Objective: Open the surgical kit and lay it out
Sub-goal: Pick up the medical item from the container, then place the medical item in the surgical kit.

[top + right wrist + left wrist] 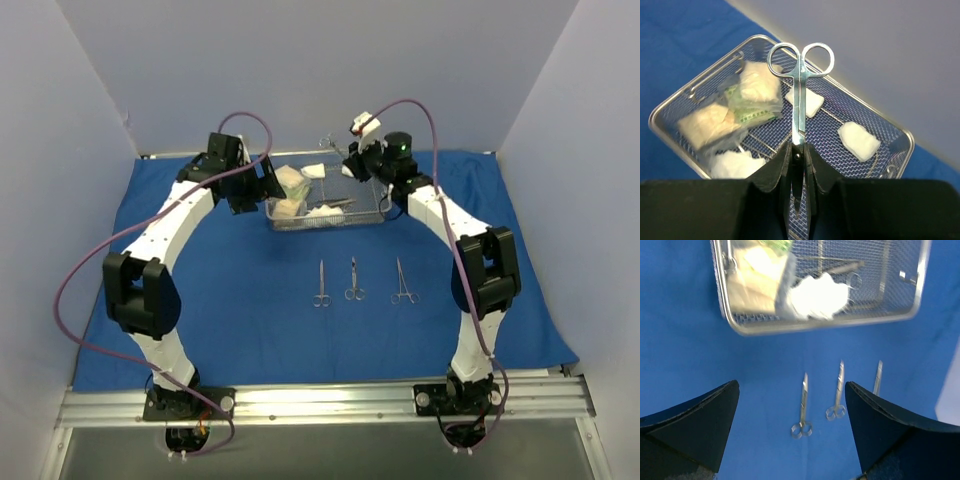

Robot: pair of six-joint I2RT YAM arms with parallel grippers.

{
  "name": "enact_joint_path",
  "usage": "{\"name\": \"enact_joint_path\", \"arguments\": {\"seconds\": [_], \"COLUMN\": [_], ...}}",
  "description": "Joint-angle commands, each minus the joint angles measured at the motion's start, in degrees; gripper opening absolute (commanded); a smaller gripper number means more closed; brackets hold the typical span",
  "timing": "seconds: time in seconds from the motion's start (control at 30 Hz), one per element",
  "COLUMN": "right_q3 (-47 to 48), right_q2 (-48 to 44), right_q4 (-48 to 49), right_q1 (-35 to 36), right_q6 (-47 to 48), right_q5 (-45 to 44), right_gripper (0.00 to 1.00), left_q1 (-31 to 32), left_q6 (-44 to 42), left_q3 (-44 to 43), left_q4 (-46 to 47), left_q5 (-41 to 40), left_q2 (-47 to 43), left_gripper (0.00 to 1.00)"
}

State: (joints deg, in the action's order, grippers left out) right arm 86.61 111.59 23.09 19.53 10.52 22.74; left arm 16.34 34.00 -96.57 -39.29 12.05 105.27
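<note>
Top view: the wire-mesh tray (325,226) sits upper centre on the blue cloth (220,300). A row of three instruments (354,282) lies on the cloth below it. My left gripper (265,188) is at the tray's left end, and my right gripper (349,162) is over its upper right corner.

Left wrist: the fingers (700,420) stand wide apart with nothing between them. The tray fills the upper frame.

Right wrist: the jaws are clamped on the blades of the small scissors (800,85), rings pointing up the frame, above the tray. I judge them light, stiff and slick. With such a narrow hold they could pivot, so I'd set them down gently. The gauze pads (858,141) look soft and want a pinch in the middle. The clear packets (752,95) look slippery, so I'd pinch an edge.
</note>
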Motion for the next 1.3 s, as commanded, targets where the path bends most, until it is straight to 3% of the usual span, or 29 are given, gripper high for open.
{"name": "enact_joint_path", "arguments": {"seconds": [0.0,0.1,0.27,0.43,0.47,0.63,0.77,0.93,1.27], "right_q3": [-0.65,1.19,6.99,13.49,14.80,17.27,17.54,17.54,16.67], "right_q2": [-5.15,-6.56,-8.05,-7.44,-7.01,-5.25,-5.42,-6.12,-9.28], "right_q4": [-5.58,-17.17,-42.39,-71.01,-74.30,-89.59,-90.77,-90.77,-90.77], "right_q1": [-1.16,-1.07,-0.72,2.61,4.19,6.92,9.56,13.07,16.33], "right_q6": [14.83,24.07,47.62,70.57,77.04,89.83,92.31,92.48,92.92], "right_q5": [15.65,20.92,30.58,29.99,29.73,30.16,28.68,27.80,26.92], "right_gripper": [0.00,0.00,0.00,0.00,0.00,0.00,0.00,0.00,0.00], "left_q1": [-0.61,-0.69,-0.78,-0.34,-0.25,0.18,0.80,3.08,6.51], "left_q6": [-0.60,-2.09,-4.46,-8.24,-8.42,-10.26,-12.99,-16.33,-16.42], "left_q3": [3.49,7.97,14.48,18.00,18.35,20.20,20.63,22.04,29.16], "left_q4": [0.79,1.49,3.34,1.76,1.24,1.32,-1.49,-4.92,-1.05], "left_q5": [2.88,5.60,18.42,26.52,27.66,33.82,37.86,36.46,42.61], "left_q2": [-9.02,-16.14,-24.93,-26.70,-26.35,-25.82,-24.42,-23.18,-24.50], "left_gripper": [0.95,0.94,0.94,0.94,0.94,0.94,0.94,0.94,0.97]}}
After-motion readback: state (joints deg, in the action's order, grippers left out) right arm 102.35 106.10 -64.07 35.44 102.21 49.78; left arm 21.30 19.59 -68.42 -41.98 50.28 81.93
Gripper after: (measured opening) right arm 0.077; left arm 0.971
